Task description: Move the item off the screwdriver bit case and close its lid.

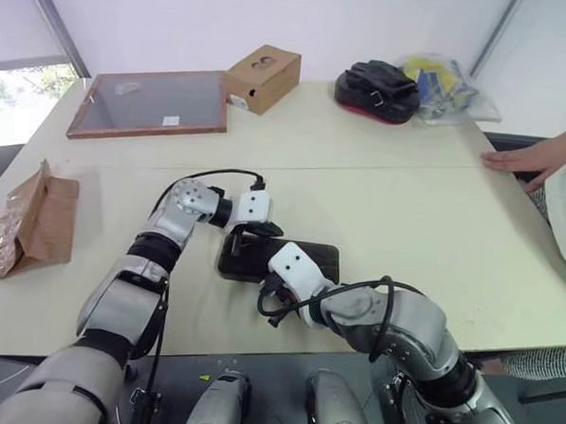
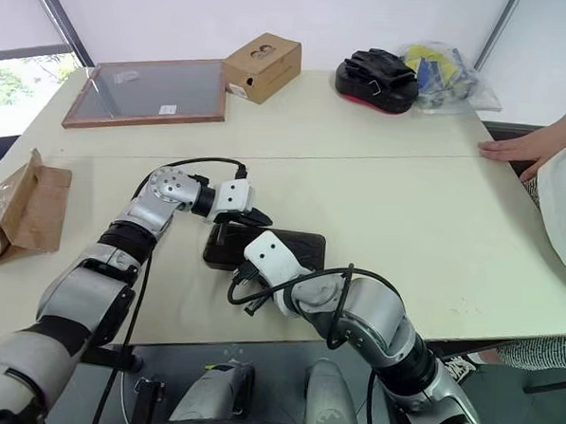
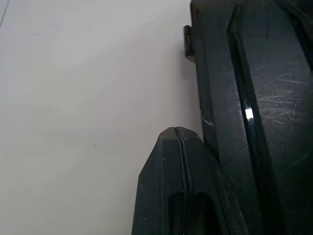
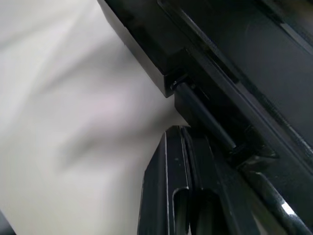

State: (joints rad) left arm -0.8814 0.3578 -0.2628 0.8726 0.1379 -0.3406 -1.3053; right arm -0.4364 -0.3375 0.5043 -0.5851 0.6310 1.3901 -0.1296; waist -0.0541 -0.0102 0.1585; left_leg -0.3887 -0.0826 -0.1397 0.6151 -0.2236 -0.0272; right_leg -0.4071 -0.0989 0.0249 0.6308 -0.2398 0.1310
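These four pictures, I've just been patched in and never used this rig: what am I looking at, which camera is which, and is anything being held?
It is a humanoid robot with two arms. The two wide pictures come from its head, looking down over a pale table. The two dark close-ups come from cameras on each wrist.

The left pincer and right pincer are both shut and sit against the flat black screwdriver bit case, whose lid looks closed. Neither grips anything.

The brown paper bag lies off to the robot's left, away from the case. At the far edge lie a framed panel, a cardboard box, a black-and-red pouch and a plastic bag. A person's hand rests on the right.
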